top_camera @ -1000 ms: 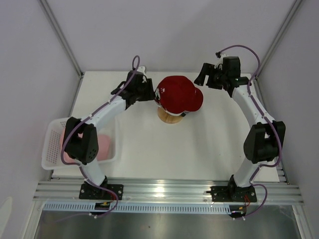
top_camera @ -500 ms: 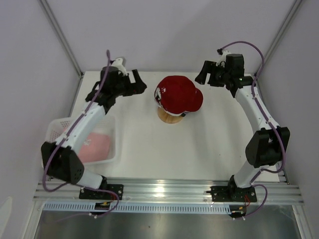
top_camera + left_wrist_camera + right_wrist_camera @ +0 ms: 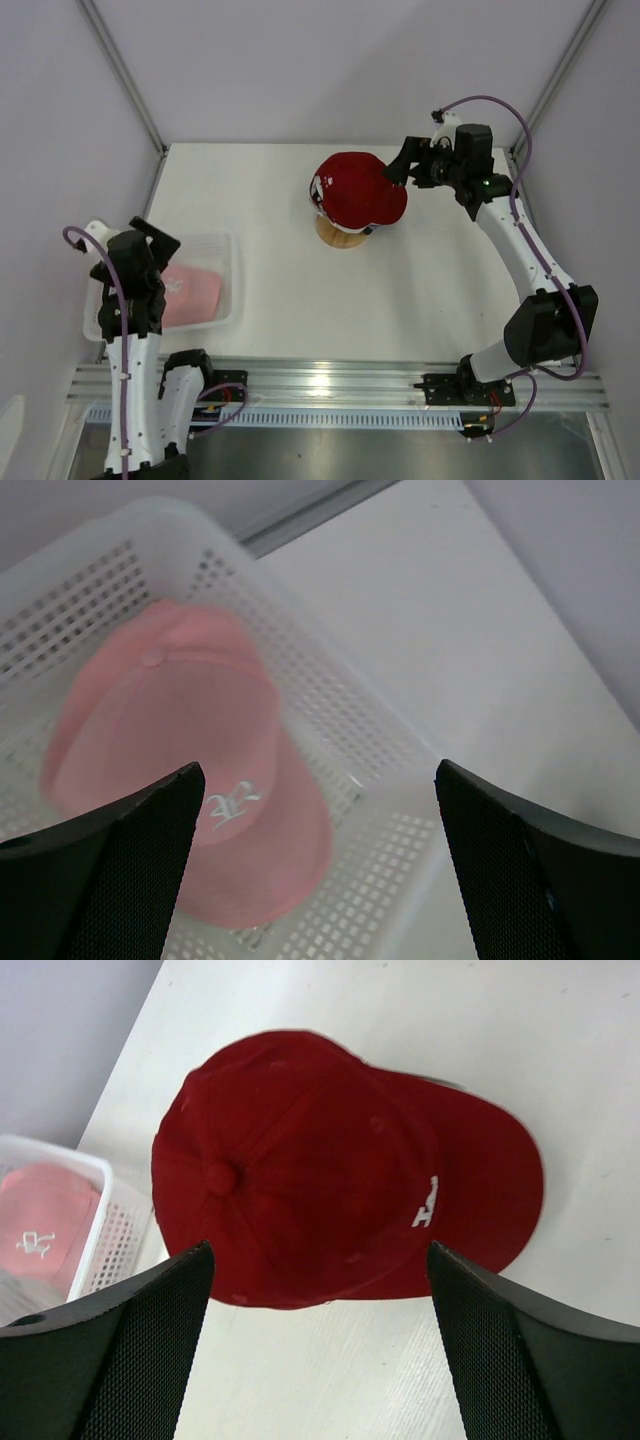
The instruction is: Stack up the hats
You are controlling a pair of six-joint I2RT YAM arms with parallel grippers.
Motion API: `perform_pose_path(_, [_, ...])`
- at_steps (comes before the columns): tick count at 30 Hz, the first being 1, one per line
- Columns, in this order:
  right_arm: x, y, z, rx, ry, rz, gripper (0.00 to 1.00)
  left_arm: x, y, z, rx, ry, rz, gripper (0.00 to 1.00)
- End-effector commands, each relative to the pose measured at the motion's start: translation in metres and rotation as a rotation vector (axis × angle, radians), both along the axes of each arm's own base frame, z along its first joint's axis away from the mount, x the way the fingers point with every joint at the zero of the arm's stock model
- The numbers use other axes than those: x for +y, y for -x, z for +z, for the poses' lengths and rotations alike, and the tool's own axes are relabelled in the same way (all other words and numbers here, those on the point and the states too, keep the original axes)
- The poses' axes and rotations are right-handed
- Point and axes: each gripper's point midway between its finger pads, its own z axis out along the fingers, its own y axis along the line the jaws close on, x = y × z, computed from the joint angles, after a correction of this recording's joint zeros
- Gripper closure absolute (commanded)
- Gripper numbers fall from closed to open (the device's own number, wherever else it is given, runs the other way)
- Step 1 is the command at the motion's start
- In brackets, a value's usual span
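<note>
Holds the left tool (image 3: 318, 770) wide open over the basket (image 3: 232, 285) at the left edge of the tabletop (image 3: 300, 290), with nothing in its grip. Looks down at a slant from there on the pink cap (image 3: 170, 720), which lies crown up inside the basket with a white logo on its front. Cannot tell from the blur whether the brim touches the mesh wall. Shows, further right and toward the far middle of the tabletop, the red cap (image 3: 358, 188) seated on the stand (image 3: 340, 238), with only the stand's wooden lower edge peeking out on the near side. Holds the right tool (image 3: 318, 1250) at the red cap's right side and slightly above it, jaws spread wide with the cap's crown and white logo showing between them, gripping nothing. Cannot tell whether a fingertip brushes the fabric.
</note>
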Motion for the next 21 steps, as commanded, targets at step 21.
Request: perform_pose_path(21, [0.019,-0.001,0.011,-0.045,-0.043,0.069,0.09,0.095,-0.009,-0.133,0.29,0.299,0.274,0.12])
